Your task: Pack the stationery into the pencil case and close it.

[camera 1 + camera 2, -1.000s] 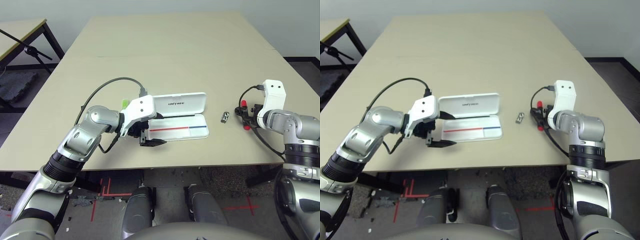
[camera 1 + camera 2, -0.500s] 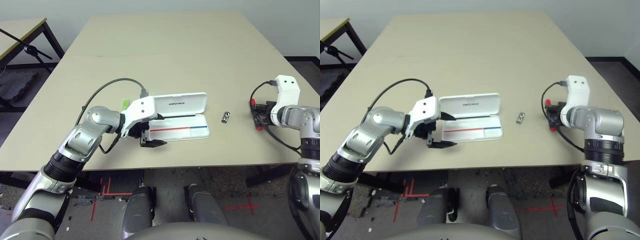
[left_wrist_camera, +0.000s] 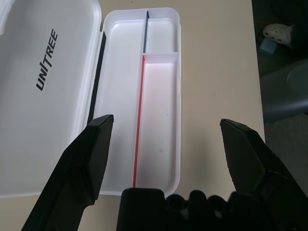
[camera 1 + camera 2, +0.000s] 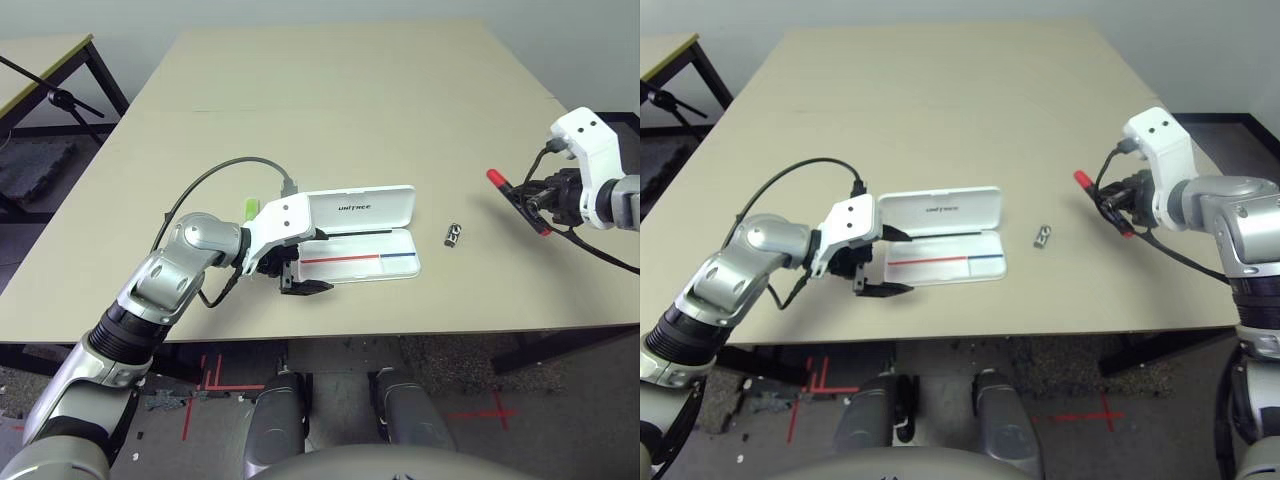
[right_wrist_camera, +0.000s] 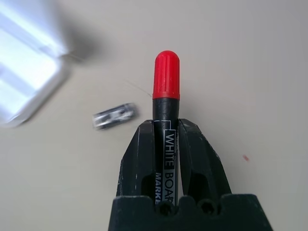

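Above the beige table (image 4: pixel 330 110) the right gripper (image 5: pixel 166 132), clamped on the red marker (image 5: pixel 165 108) near its middle, may let it swing and miss the pencil case (image 4: pixel 365 255), where the left gripper (image 3: pixel 166 139) waits wide open.

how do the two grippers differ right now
The left gripper stands wide open and empty; the right gripper is shut on the red marker. The left gripper sits low at the end of the open pencil case, pointing along its tray; the right gripper is raised above the table, far off to the case's right. Both have two black fingers.
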